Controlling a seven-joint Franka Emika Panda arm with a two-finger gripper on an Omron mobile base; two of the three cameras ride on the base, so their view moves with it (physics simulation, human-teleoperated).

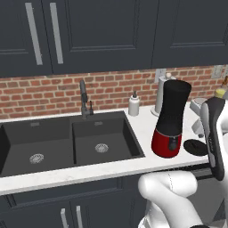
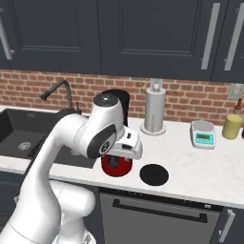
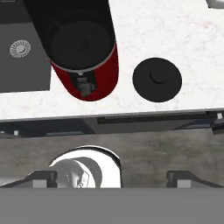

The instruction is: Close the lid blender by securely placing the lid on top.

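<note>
Black lid (image 3: pixel 157 79) flat on counter beside blender (image 3: pixel 83 48); tool (image 3: pixel 111 178) open above.

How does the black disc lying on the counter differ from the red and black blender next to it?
The lid is a flat, low disc lying on the white counter, while the blender stands tall and upright. The lid is all black with a small knob in its middle; the blender has a glossy red base under its black jar. The jar's top is open, with the lid apart from it, to its right. Both share the matte black, and the disc looks about as wide as the jar's mouth.
</note>
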